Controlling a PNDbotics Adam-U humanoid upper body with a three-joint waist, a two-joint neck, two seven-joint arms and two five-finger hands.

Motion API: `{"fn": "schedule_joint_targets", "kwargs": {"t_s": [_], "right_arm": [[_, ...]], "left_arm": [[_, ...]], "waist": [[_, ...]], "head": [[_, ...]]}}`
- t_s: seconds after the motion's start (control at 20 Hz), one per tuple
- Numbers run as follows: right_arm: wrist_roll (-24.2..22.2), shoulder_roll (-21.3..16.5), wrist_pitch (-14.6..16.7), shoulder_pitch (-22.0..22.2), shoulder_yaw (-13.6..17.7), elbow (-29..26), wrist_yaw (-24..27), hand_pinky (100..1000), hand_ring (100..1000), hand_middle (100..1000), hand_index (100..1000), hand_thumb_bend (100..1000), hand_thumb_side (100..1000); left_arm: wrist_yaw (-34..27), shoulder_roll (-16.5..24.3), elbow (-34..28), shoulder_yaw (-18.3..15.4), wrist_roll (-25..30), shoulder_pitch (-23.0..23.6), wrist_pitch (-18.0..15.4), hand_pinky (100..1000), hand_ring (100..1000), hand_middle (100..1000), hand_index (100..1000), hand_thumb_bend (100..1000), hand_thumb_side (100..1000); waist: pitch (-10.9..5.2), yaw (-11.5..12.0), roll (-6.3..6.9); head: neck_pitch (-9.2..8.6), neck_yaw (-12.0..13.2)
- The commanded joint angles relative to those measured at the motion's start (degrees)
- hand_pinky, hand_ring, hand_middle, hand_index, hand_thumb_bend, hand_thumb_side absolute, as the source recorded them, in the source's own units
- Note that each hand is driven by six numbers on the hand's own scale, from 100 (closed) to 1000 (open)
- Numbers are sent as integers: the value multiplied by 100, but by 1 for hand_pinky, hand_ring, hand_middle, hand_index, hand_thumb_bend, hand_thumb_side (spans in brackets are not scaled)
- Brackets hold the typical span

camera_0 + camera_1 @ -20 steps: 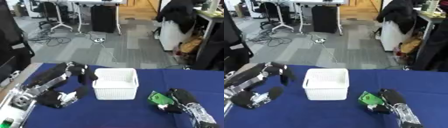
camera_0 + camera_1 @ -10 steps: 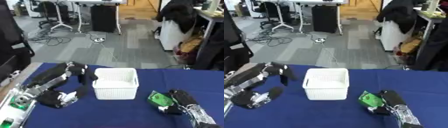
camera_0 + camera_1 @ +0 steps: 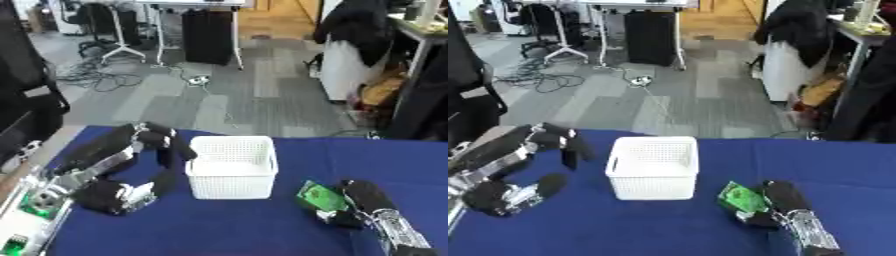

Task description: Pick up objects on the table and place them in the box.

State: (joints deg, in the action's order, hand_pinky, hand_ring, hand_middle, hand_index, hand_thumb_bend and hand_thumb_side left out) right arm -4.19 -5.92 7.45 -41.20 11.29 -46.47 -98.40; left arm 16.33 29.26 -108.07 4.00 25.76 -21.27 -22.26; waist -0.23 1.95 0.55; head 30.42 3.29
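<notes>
Mostly black with silver joints. Left hand (image 3: pixel 122 170) — black padded fingers (image 3: pixel 162 145) and thumb, silver metal links along the back, a pale silver block just behind the thumb. Right hand (image 3: pixel 367 202) — rounded black fingertips, silver-grey ribbed wrist behind them, small dark fittings along it.

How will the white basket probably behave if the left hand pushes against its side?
The white basket looks like thin perforated plastic and shows nothing inside, so it is probably light and would slide on the blue table rather than resist. It is wide and fairly low, so tipping seems unlikely. The left hand, close beside it, could shift it by accident.
</notes>
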Motion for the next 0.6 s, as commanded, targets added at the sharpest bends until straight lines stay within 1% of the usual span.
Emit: {"fn": "schedule_joint_targets", "kwargs": {"t_s": [0.05, 0.1, 0.15, 0.2, 0.25, 0.3, 0.35, 0.4, 0.45, 0.5, 0.55, 0.6], "right_arm": [[112, -133, -77, -105, -38, 17, -114, 775, 569, 387, 626, 593, 922], [154, -139, -102, -109, -44, 36, -163, 762, 538, 351, 620, 595, 899], [195, -142, -126, -113, -47, 54, -205, 762, 538, 351, 620, 595, 899], [232, -144, -143, -116, -49, 70, -238, 701, 480, 292, 595, 589, 862], [279, -147, -159, -119, -50, 81, -264, 701, 480, 292, 595, 589, 862], [332, -149, -171, -120, -49, 88, -282, 410, 345, 224, 543, 567, 823], [412, -149, -176, -120, -44, 89, -281, 341, 316, 208, 530, 566, 815], [513, -150, -174, -119, -37, 92, -263, 150, 239, 161, 456, 549, 814], [630, -152, -162, -117, -29, 94, -227, 100, 208, 142, 416, 529, 829], [780, -156, -147, -115, -18, 92, -173, 100, 166, 114, 358, 516, 839], [946, -163, -127, -110, -9, 94, -114, 100, 145, 100, 336, 498, 846], [1106, -169, -105, -108, -3, 101, -55, 100, 116, 100, 294, 435, 849]], "left_arm": [[-5, 110, -52, -34, 18, -98, -15, 414, 476, 584, 760, 125, 1000], [-5, 109, -53, -33, 19, -99, -15, 414, 476, 584, 760, 125, 1000], [-5, 108, -53, -33, 19, -100, -15, 414, 476, 584, 760, 125, 1000], [-5, 107, -54, -33, 20, -101, -14, 414, 476, 584, 760, 125, 1000], [-5, 106, -54, -32, 20, -102, -14, 414, 476, 584, 760, 125, 1000], [-5, 104, -54, -32, 20, -103, -14, 414, 476, 584, 760, 125, 1000], [-5, 103, -54, -32, 20, -104, -13, 414, 476, 584, 760, 125, 1000], [-6, 102, -55, -31, 20, -106, -13, 414, 476, 584, 760, 125, 1000], [-6, 101, -56, -30, 21, -107, -13, 414, 476, 584, 760, 125, 1000], [-7, 100, -56, -28, 22, -107, -13, 414, 476, 584, 760, 125, 1000], [-8, 100, -56, -28, 24, -107, -13, 414, 476, 584, 760, 125, 1000], [-9, 99, -56, -27, 24, -107, -13, 414, 476, 583, 760, 125, 1000]], "waist": [[-47, 7, 8], [-47, 9, 7], [-47, 11, 7], [-47, 13, 7], [-47, 16, 7], [-47, 18, 7], [-47, 21, 7], [-46, 22, 6], [-46, 24, 6], [-46, 24, 6], [-45, 25, 5], [-46, 25, 5]], "head": [[-7, 41], [-8, 41], [-11, 40], [-11, 43], [-11, 43], [-12, 45], [-14, 49], [-16, 53], [-18, 56], [-19, 61], [-22, 64], [-25, 66]]}}
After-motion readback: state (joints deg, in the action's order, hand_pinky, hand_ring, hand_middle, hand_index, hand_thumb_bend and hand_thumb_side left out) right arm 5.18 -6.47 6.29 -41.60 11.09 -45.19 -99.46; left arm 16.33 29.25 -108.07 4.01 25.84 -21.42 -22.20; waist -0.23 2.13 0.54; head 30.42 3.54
